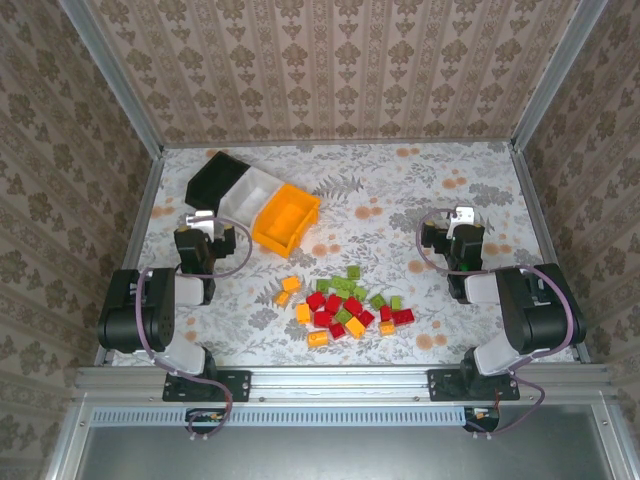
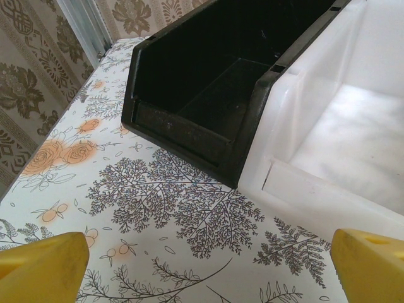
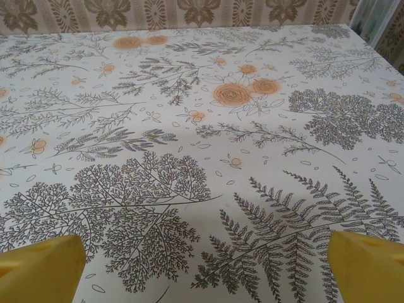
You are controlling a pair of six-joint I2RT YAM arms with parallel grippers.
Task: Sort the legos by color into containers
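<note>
Several red, orange and light green legos (image 1: 345, 305) lie in a loose heap on the flowered table between the two arms. Three containers stand in a row at the back left: a black bin (image 1: 218, 180), a white bin (image 1: 250, 194) and an orange bin (image 1: 285, 218). My left gripper (image 1: 203, 220) hovers just in front of the black bin (image 2: 202, 95) and white bin (image 2: 341, 132), open, its yellow fingertips (image 2: 41, 265) wide apart with nothing between them. At the right my right gripper (image 1: 462, 215) is open over bare tablecloth, yellow fingertips (image 3: 38, 268) spread.
Patterned walls and metal rails (image 1: 150, 190) close the table on the left, back and right. The flowered tablecloth (image 3: 208, 158) ahead of the right gripper carries nothing. The arm bases (image 1: 200, 385) sit on the near rail.
</note>
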